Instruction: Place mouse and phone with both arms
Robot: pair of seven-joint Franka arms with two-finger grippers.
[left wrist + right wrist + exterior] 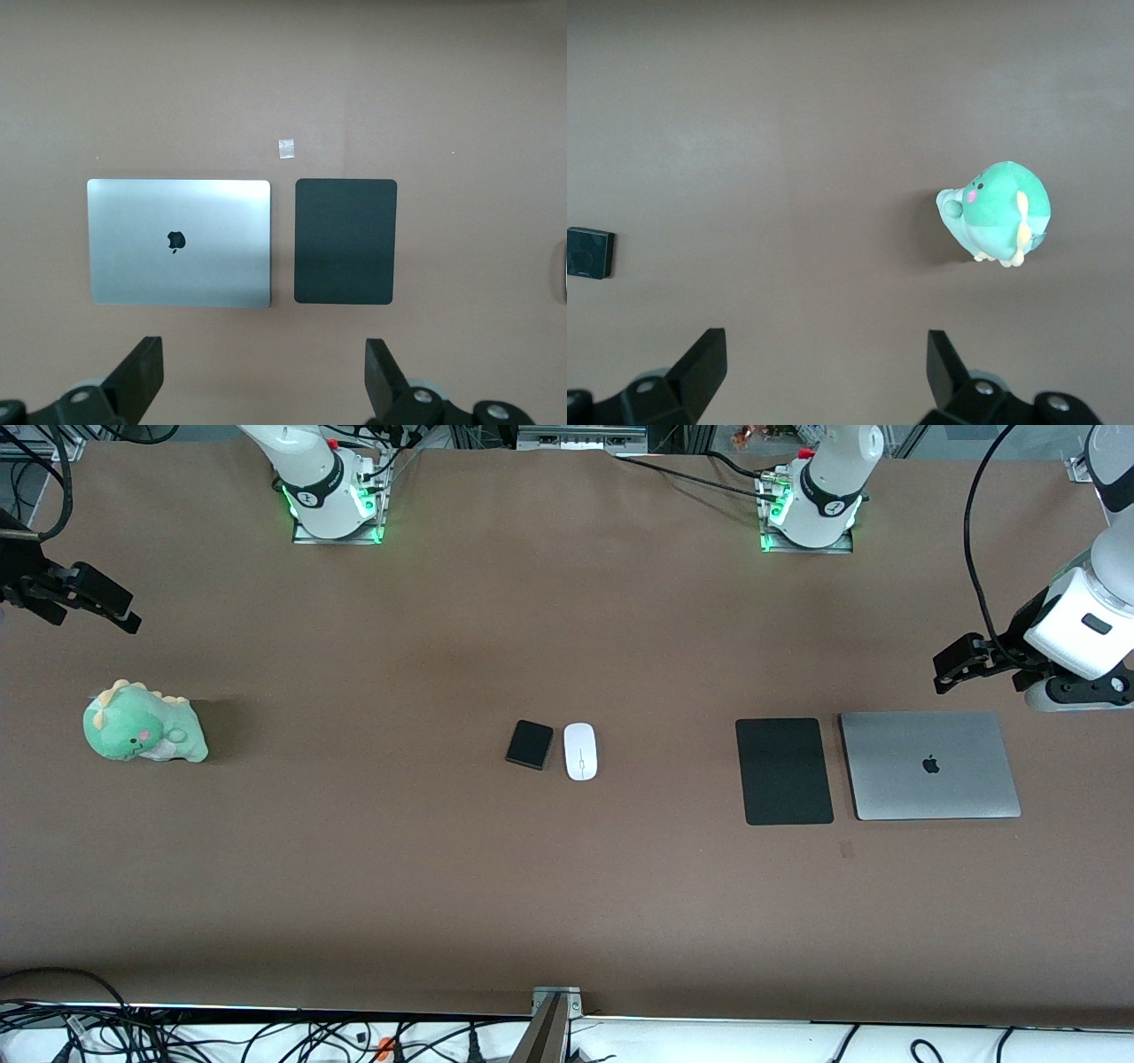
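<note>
A: What sits mid-table?
B: The phone (530, 744) and the mouse (580, 751), side by side and just apart, the mouse toward the left arm's end.

A: And toward that end?
B: A black mat (784, 771) beside a closed laptop (929, 765), a narrow gap between them. The laptop lies closer to the table's end.

A: The grippers?
B: The left gripper (955, 666) hangs in the air high above the laptop's farther edge. The right gripper (111, 607) is up at the right arm's end, over bare table (372, 868). A green plush dinosaur (144, 732) lies on the table nearer the camera than the spot below it.
</note>
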